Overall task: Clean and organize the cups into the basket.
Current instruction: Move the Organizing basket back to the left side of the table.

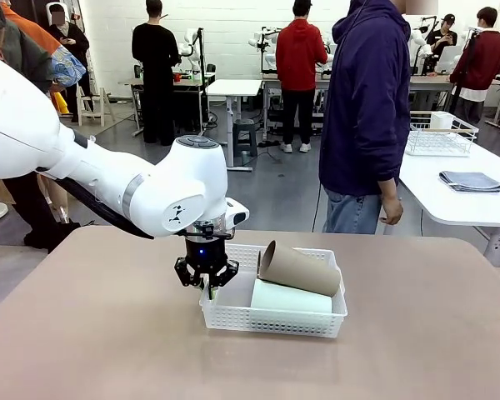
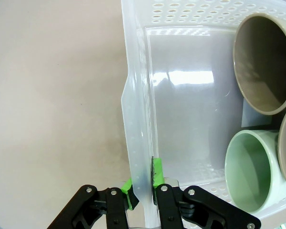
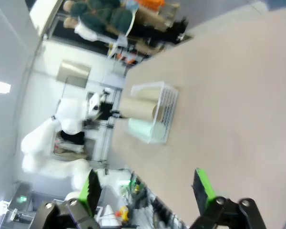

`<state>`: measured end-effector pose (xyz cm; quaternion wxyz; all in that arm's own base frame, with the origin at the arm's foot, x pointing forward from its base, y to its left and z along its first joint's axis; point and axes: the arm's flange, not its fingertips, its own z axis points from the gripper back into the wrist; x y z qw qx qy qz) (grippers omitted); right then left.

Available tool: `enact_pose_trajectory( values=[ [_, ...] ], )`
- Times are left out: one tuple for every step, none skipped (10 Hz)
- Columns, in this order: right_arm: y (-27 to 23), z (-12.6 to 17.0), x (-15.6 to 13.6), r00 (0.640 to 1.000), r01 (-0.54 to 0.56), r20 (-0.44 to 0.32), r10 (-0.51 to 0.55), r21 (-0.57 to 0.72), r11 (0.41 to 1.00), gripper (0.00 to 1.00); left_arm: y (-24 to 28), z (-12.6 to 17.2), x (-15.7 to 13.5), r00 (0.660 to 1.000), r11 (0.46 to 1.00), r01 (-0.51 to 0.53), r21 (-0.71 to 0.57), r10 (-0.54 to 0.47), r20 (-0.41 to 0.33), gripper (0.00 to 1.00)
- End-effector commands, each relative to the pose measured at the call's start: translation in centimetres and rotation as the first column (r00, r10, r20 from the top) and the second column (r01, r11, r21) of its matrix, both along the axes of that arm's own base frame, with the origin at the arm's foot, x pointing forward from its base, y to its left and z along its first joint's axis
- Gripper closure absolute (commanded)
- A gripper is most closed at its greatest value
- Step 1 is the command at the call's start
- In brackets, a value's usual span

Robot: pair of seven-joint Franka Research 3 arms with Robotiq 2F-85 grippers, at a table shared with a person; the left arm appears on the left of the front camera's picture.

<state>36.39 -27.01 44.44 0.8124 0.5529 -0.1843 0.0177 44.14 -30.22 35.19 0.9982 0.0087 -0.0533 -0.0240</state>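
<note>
Three cups lie in the basket; my left end effector pinches its nine-o'clock wall. Right end effector gapes wide. Next, I'd judge, dragging it into position.

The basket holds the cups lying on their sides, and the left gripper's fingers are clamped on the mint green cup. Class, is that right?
Not quite. The left gripper has its fingers shut on the basket wall at the rim, not on the mint green cup, which lies apart from it inside. The left wrist view shows this. The cups do lie on their sides in the basket.

Wire basket on far table; folded grey cloth nearby
</note>
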Motion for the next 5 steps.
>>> enact_pose_trajectory(
  values=[
    [-3.9,-0.2,0.2,0.996,-0.056,-0.066,0.062,0.096,0.994,0.00,0.1,0.2,-0.2,1.000,1.000,0.004,0.000,-0.004,0.006,1.00],
    [-5.4,-0.7,-0.3,0.997,-0.053,-0.053,0.061,0.127,0.990,0.00,0.1,0.2,-0.2,1.000,1.000,0.004,0.000,-0.004,0.006,1.00],
    [-6.4,-1.3,-0.8,0.999,-0.014,-0.034,0.021,0.173,0.985,0.00,0.1,0.2,-0.2,1.000,1.000,0.004,0.000,-0.004,0.006,1.00],
    [-6.8,-2.1,-1.2,0.999,-0.004,-0.032,0.010,0.181,0.983,0.00,0.1,0.2,-0.2,1.000,1.000,0.004,0.000,-0.004,0.006,1.00],
    [-6.5,-2.0,-0.9,1.000,0.009,-0.013,-0.006,0.176,0.984,0.00,0.1,0.2,-0.2,1.000,1.000,0.004,0.000,-0.004,0.006,1.00]
  ],
)
